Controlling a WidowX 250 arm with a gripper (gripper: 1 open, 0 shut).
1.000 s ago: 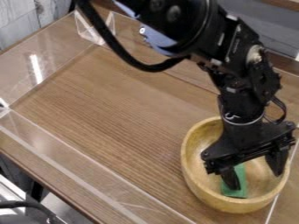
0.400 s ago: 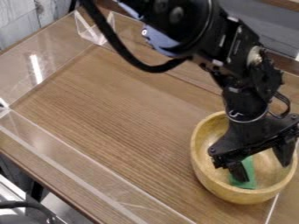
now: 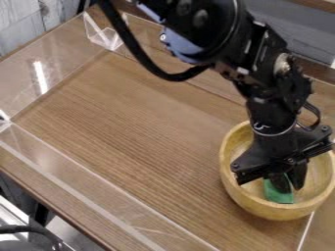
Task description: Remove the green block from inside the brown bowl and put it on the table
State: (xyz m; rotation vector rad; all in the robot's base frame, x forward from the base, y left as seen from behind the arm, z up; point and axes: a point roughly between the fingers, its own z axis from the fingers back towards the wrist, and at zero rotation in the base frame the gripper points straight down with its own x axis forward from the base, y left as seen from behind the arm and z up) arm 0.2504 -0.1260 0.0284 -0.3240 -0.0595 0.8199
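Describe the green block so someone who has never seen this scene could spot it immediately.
Start at the wood-grain table and go to its near right corner, where a round light-brown wooden bowl sits. Inside it, under the black gripper, lies the green block, the only bright green thing in view.

A lab test bench: a wood-grain table (image 3: 118, 108) fenced by clear acrylic walls (image 3: 78, 191).

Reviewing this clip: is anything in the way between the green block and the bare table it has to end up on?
Only the brown bowl's own thick rim: the green block sits inside, with the gripper down on it. Beyond the rim, the table to the left shows no other objects up to its clear walls.
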